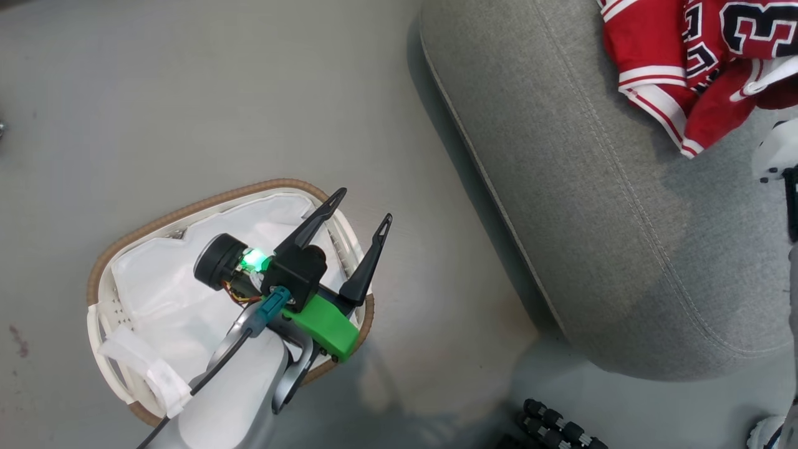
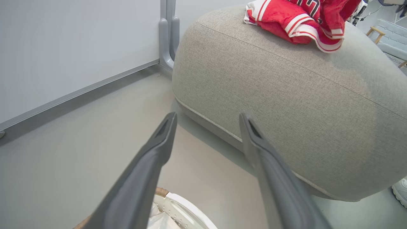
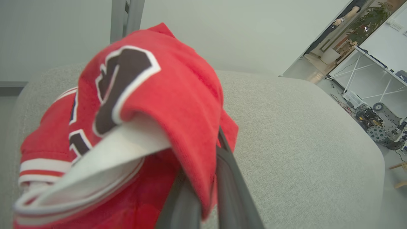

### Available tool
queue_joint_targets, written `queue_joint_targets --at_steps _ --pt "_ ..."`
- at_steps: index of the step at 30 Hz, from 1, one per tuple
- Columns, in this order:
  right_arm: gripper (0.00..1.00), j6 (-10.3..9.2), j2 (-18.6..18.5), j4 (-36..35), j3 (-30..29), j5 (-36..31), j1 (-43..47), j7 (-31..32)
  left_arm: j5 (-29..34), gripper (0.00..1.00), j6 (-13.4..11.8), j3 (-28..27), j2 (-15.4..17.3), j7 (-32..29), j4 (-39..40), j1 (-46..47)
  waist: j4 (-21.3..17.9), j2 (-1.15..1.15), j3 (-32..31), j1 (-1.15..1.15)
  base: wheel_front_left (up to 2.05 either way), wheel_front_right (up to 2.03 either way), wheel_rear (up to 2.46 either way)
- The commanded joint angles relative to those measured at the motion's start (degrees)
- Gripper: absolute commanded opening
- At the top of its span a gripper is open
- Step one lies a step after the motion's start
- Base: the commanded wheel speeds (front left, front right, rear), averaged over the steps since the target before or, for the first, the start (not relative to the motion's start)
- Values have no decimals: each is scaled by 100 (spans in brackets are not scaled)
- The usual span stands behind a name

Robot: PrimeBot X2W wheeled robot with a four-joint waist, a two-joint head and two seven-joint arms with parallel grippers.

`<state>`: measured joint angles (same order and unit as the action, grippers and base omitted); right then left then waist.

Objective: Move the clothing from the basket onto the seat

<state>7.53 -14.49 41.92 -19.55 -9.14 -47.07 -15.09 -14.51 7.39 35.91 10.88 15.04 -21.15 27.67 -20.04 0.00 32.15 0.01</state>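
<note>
Where the grey floor (image 1: 187,93) runs between the basket and the seat, a broad open strip lies across the head view's middle and widens toward the upper left. The seat (image 1: 592,187) takes up the right of that view, its rounded, seamed edge slanting from the top centre down to the lower right. In the left wrist view its bulging front overhangs the floor. A pale wall panel (image 2: 79,63) with a grey base rail closes the floor behind, meeting an upright grey post (image 2: 168,31) just beside the seat's far corner. The basket (image 1: 103,268) stands on the floor at the lower left, well apart from the seat, its brown rim ringing a white liner (image 1: 162,293). The clothing (image 1: 679,68) lies bunched on top of the seat near the upper right corner, back from the seat's edge, black numerals showing. The left gripper (image 1: 363,206) hangs over the basket's right rim, released, fingers spread wide and pointing toward the seat. The right gripper (image 3: 206,184) is clenched on a fold of the clothing, red cloth draped over its fingers above the seat top. Black ridged parts (image 1: 555,427) sit on the floor at the bottom edge, and what looks like a white shoe (image 2: 400,190) shows beside the seat's base
</note>
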Motion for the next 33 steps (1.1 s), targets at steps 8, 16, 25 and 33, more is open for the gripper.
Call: queue_joint_targets --at_steps 8,16,25,33 --pt "100 -8 55 -341 172 80 593 -11 -103 100 -6 -28 -36 20 -19 -106 -84 0 -283 -1 0 0 0" --pt "100 -8 -53 -801 430 190 1206 -11 -210 100 -2 -163 -228 20 73 -291 -49 0 -822 -1 0 0 0" --pt "100 -8 -348 -1122 602 222 1319 -11 -428 100 7 -513 -536 20 173 -654 317 0 -1634 -1 0 0 0" --pt "100 -8 -161 -1173 882 273 1221 -11 -484 100 -61 -983 -716 20 44 -928 936 0 -2228 -1 0 0 0"
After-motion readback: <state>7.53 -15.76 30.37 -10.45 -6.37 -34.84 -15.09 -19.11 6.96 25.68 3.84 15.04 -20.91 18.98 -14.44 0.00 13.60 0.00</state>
